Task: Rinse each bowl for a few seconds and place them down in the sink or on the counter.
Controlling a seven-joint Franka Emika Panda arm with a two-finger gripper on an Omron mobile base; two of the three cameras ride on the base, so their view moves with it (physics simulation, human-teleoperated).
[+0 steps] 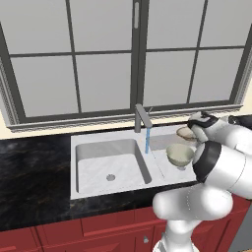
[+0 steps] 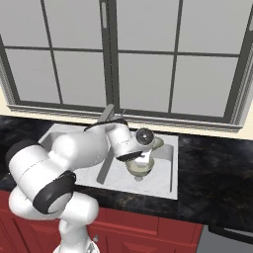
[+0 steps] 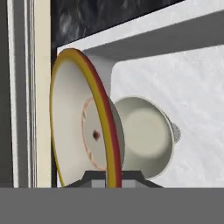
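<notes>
My gripper [image 3: 111, 176] is shut on the rim of a bowl [image 3: 78, 131], pale inside with a yellow and red edge. It holds this bowl on edge over the back of the sink's right basin [image 3: 197, 100]. The base views show the same held bowl [image 1: 186, 133] [image 2: 157, 143] at the gripper [image 1: 194, 132] [image 2: 147, 143]. A second pale bowl [image 1: 179, 153] [image 2: 140, 168] [image 3: 146, 135] rests upright in that basin, just below the held one. A thin blue stream [image 1: 146, 141] runs from the grey faucet [image 1: 143, 118], left of both bowls.
The left basin [image 1: 110, 162] holds only its drain [image 1: 110, 177]. Black counter [image 1: 34, 172] [image 2: 217, 173] lies on both sides of the sink. The window sill [image 1: 98, 120] runs close behind the faucet. Red cabinet fronts [image 1: 98, 229] are below.
</notes>
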